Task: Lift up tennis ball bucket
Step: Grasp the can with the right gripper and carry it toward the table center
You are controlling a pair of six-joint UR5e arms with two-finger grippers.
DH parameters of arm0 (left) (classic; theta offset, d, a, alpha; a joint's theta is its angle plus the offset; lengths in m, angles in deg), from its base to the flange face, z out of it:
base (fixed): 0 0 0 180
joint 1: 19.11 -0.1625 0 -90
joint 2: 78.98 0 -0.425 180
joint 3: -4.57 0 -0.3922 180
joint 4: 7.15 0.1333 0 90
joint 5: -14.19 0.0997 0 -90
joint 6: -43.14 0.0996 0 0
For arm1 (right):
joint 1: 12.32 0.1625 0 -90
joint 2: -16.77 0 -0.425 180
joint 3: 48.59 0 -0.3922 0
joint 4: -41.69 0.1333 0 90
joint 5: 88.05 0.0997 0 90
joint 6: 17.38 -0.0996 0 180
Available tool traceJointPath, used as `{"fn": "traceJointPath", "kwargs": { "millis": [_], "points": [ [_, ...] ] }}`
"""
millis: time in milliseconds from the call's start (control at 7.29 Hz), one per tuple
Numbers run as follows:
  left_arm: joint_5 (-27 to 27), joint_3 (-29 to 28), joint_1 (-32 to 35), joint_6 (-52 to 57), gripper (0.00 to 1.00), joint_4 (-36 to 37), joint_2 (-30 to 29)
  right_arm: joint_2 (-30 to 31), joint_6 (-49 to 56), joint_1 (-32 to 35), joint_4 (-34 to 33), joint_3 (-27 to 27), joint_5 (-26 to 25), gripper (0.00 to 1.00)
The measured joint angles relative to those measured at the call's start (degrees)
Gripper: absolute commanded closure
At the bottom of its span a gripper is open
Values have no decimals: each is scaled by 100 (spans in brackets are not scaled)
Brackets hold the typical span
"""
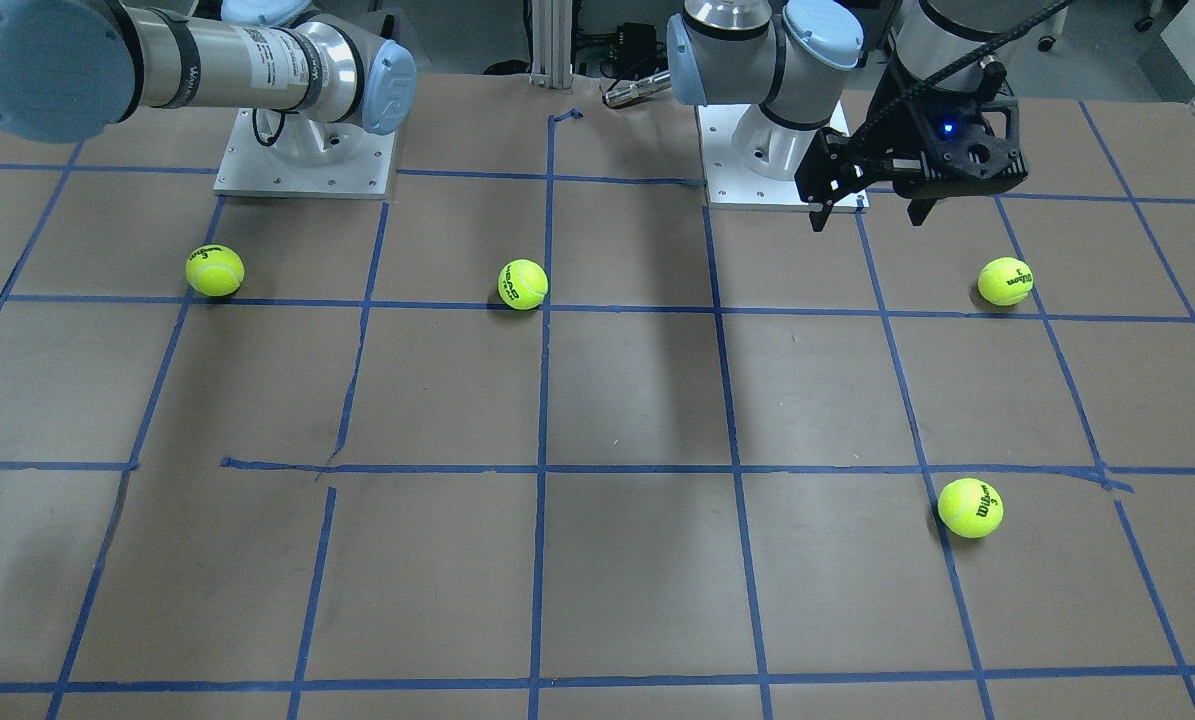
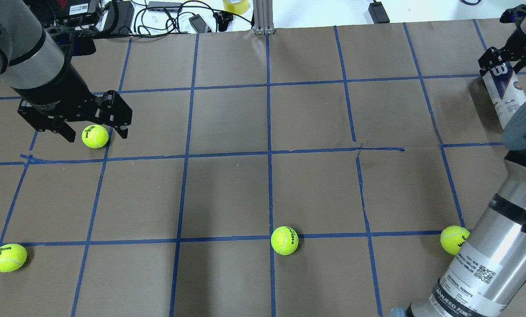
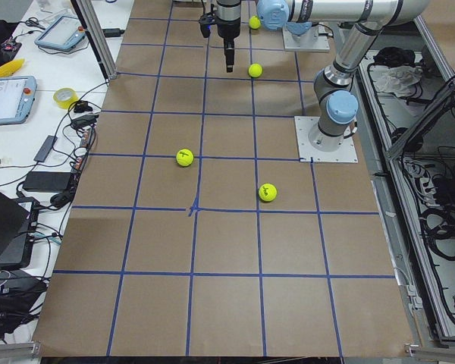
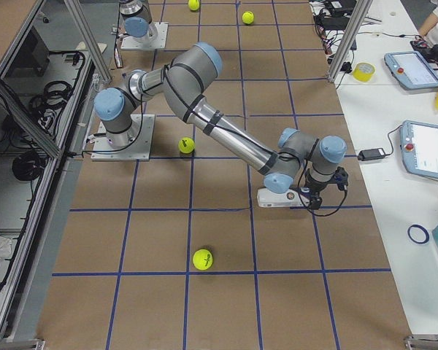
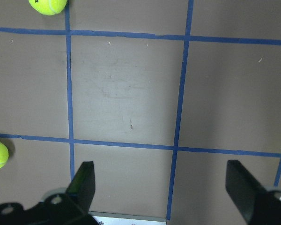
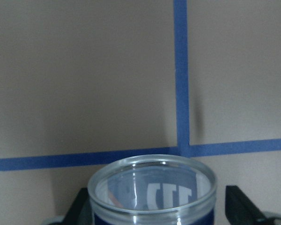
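Observation:
The tennis ball bucket (image 2: 505, 97) is a clear tube with a white and navy label and a "W" logo. It lies at the table's far right edge and also shows in the exterior right view (image 4: 277, 198). My right gripper (image 2: 502, 59) is open, with its jaws either side of the tube's open end (image 6: 152, 197). A small gap shows by one finger (image 6: 239, 206). My left gripper (image 2: 96, 134) is open and empty, high above the table's left side; it also shows in the front view (image 1: 869, 218) and in its wrist view (image 5: 161, 183).
Several yellow-green tennis balls lie loose on the brown, blue-taped table: one on the left (image 2: 95, 136), one at the near left (image 2: 9, 257), one in the middle (image 2: 284, 240), one by my right arm (image 2: 453, 240). Cables and devices (image 2: 157, 17) line the far edge.

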Motion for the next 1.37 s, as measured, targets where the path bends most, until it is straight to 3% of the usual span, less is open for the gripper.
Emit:
{"fn": "traceJointPath", "kwargs": {
  "millis": [960,1097,1371],
  "points": [
    [20,-34,-13,-4,0,-2,-5,184,817,5,53,28,356,71],
    [32,-63,-23,1,0,-5,-7,321,1170,24,244,47,425,84],
    [35,-83,-27,-18,0,-8,4,729,1751,177,1083,257,476,97]
  ]
}}
